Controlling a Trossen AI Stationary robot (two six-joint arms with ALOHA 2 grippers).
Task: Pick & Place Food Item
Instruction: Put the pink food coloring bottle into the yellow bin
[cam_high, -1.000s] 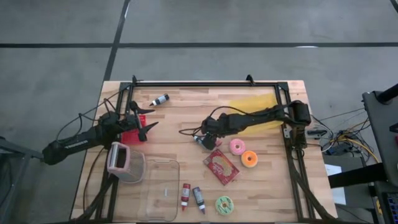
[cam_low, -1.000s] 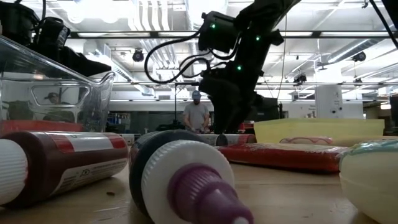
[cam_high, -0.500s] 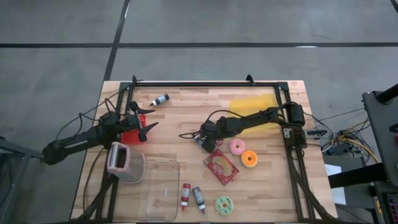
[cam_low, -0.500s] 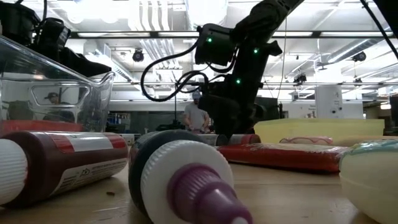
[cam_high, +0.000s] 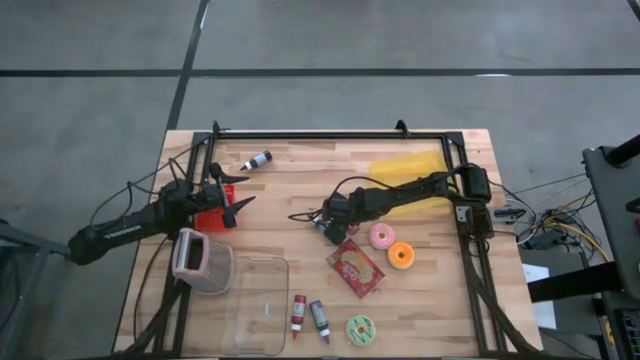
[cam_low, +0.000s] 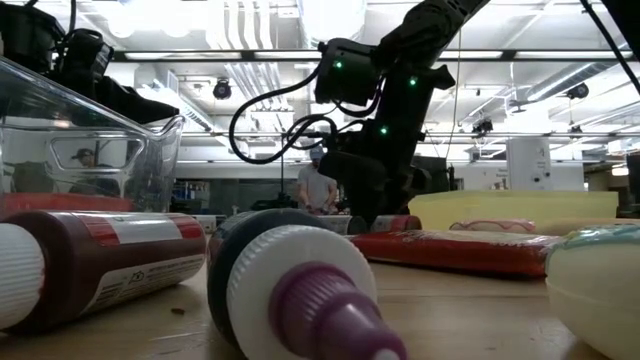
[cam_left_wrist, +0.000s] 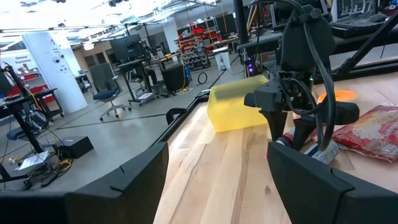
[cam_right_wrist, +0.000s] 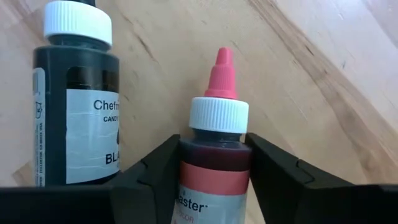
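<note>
Gripping a pink-tipped red food-colouring bottle, your right gripper sits mid-table beside a black bottle; left gripper idles, fingers spread.

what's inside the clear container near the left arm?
The clear container looks empty from above: only wood grain shows through its floor. A pink-rimmed bin rests at its upper-left corner, hiding that edge. In the low view, its wall shows reflections and something red.

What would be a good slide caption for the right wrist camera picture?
Right gripper closing its dark fingers around a pink-tipped bottle, a black bottle lying beside.
</note>
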